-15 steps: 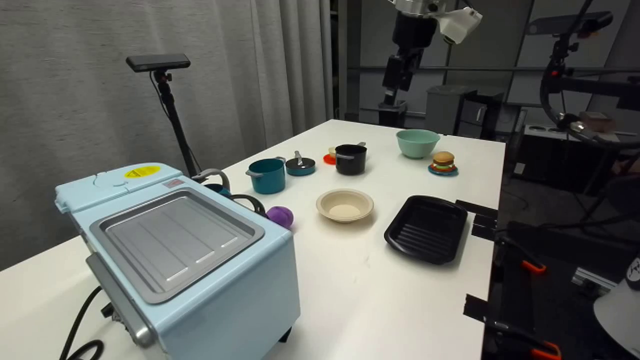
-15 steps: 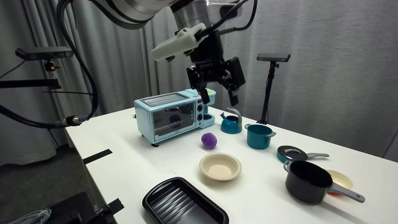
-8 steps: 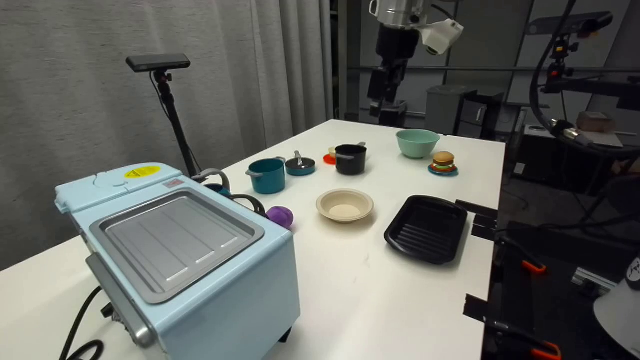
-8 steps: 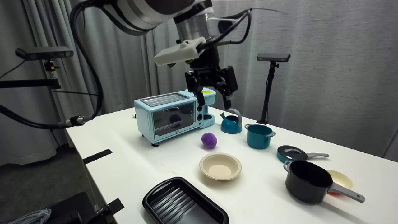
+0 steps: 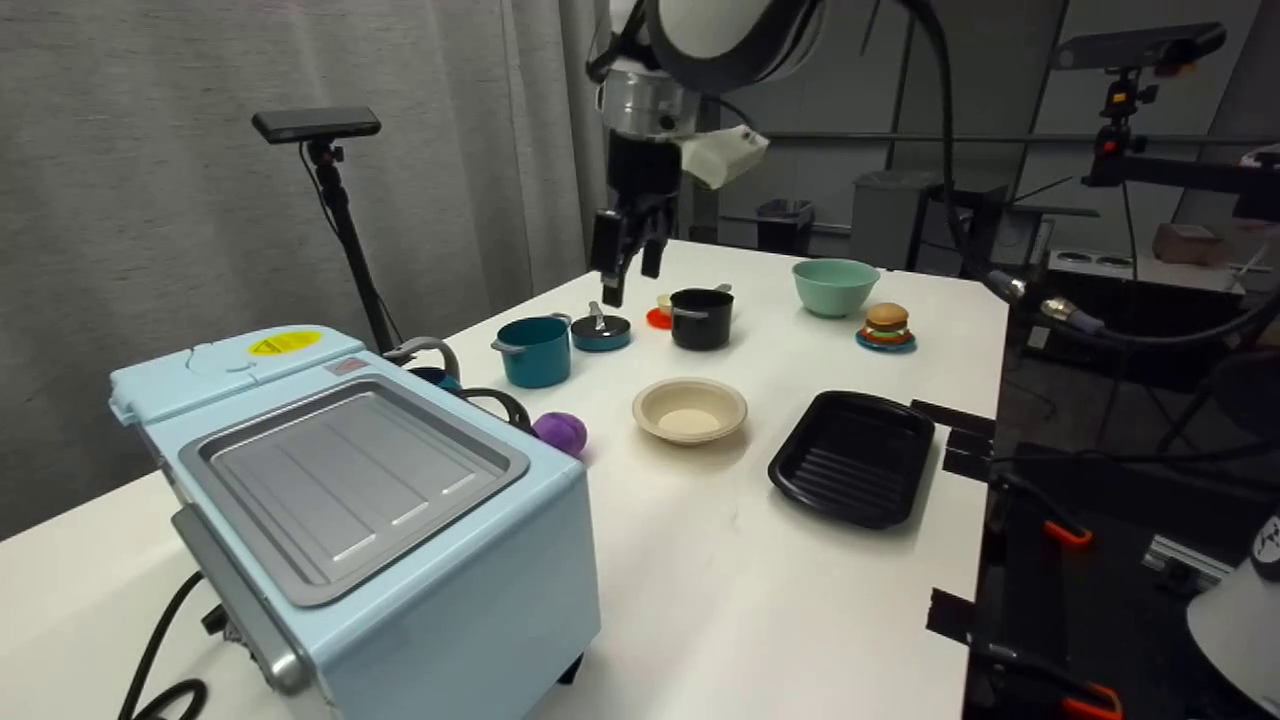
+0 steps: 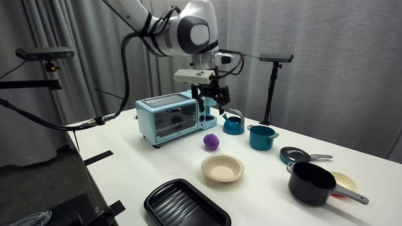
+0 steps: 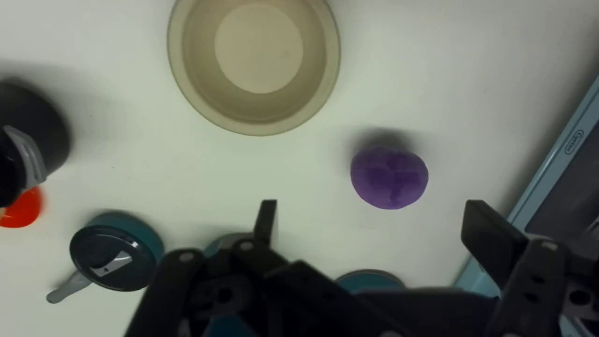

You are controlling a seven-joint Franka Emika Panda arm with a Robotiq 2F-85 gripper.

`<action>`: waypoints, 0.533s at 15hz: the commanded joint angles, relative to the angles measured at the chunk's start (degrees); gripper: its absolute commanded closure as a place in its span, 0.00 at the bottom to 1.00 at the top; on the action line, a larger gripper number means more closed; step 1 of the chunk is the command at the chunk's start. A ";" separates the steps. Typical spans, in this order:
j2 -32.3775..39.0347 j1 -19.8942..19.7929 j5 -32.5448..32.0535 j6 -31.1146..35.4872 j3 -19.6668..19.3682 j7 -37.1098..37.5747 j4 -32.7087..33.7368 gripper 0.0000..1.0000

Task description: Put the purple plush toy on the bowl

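The purple plush toy [image 6: 211, 141] is a small rounded lump on the white table, in front of the toaster oven. It also shows in an exterior view [image 5: 560, 433], partly hidden by the oven, and in the wrist view [image 7: 389, 178]. The cream-beige bowl [image 6: 222, 173] stands near it; it shows in an exterior view [image 5: 690, 422] and in the wrist view [image 7: 259, 51]. It holds nothing. My gripper [image 7: 372, 224] is open and empty, high above the table. In the wrist view the toy lies just beyond the fingertips, between their lines. The gripper shows in both exterior views [image 5: 633, 278] [image 6: 211, 109].
A light-blue toaster oven [image 6: 176, 117] stands beside the toy. A teal kettle [image 6: 233, 127], a teal pot [image 6: 261, 139], a lidded pan [image 6: 295, 155] and a black pot [image 6: 311, 185] stand around. A black ridged tray [image 5: 852, 458] and a green bowl [image 5: 835, 288] are also on the table.
My arm has moved across and lower, toward the toy and the oven side, with the gripper staying open. The toy and the bowl have not moved.
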 commanded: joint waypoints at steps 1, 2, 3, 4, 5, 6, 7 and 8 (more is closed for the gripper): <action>12.56 0.15 4.89 1.40 1.55 -3.92 11.36 0.00; 15.55 0.12 5.56 1.54 2.13 -4.32 13.67 0.00; 18.31 0.12 5.96 1.08 2.66 -4.72 15.98 0.00; 21.11 0.25 6.09 0.39 3.09 -4.85 18.32 0.00; 23.48 0.29 6.21 -0.21 3.49 -5.00 20.40 0.00; 26.16 0.37 6.33 -1.40 3.93 -4.84 22.75 0.00; 28.44 0.56 6.22 -2.30 4.18 -4.41 24.67 0.00; 30.62 0.94 5.69 -2.92 4.21 -3.94 26.51 0.00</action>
